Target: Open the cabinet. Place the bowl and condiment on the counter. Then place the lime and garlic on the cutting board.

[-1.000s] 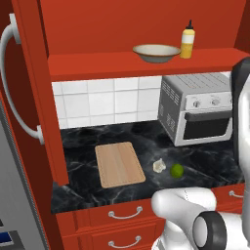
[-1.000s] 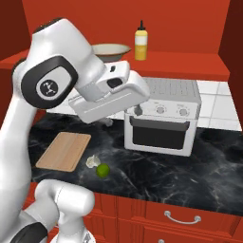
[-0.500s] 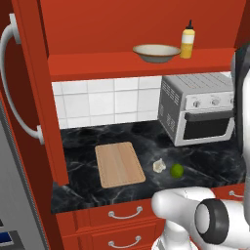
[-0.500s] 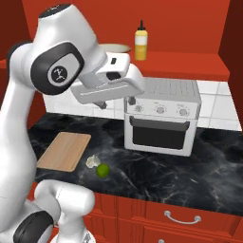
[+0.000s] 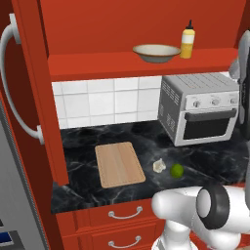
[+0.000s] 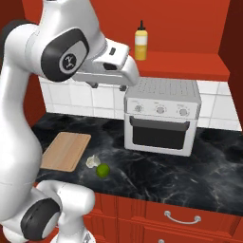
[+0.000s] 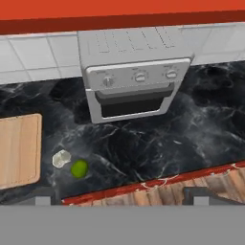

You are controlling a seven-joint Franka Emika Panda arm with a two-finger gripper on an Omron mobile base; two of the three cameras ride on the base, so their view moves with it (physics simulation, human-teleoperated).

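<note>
Your cabinet [image 5: 34,97] stands open. The bowl [image 5: 156,52] and condiment [image 5: 187,43] sit on its shelf, not yet on the counter [image 5: 215,161]. Lime [image 5: 177,170] and garlic [image 5: 159,165] lie just beside the cutting board [image 5: 119,163] (not on it). Your gripper [image 7: 119,198] hangs spread wide, empty.

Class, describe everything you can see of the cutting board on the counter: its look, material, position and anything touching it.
The cutting board is a flat, light tan rectangle with rounded corners and faint lengthwise grain, so it looks wooden. It lies flat on the black marble-look counter, below the open cabinet shelf and left of the toaster oven. Its top is bare. The garlic and lime sit just off its right side, not touching it.
</note>
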